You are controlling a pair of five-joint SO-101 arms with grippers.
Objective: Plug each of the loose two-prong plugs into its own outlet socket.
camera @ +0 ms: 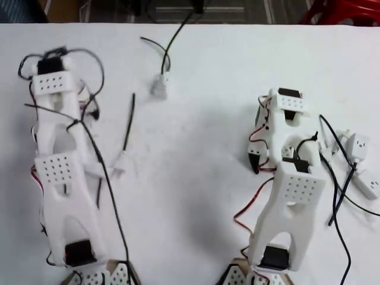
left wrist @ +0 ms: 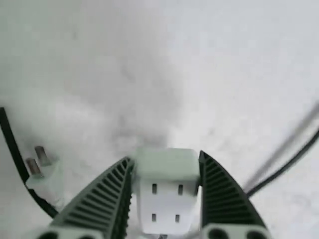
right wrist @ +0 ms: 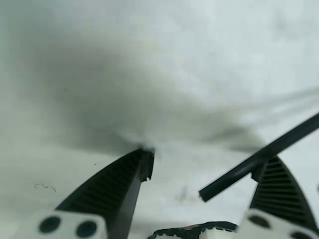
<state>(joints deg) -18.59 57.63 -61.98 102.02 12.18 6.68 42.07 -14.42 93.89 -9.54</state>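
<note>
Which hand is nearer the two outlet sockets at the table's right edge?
Right. The right hand is near the outlet sockets; the left hand, gripping another socket, is across the table.

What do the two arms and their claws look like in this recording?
The left arm and right arm are white plastic shells with grids of small holes, black motor blocks at the joints, and thin red and black wires looping alongside. The left claw and right claw are dark, ribbed wedges on white bases with round holes.

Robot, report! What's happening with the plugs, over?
Left fingers shut on socket. Right fingers open, cable beside them. Plug loose beside socket.
</note>
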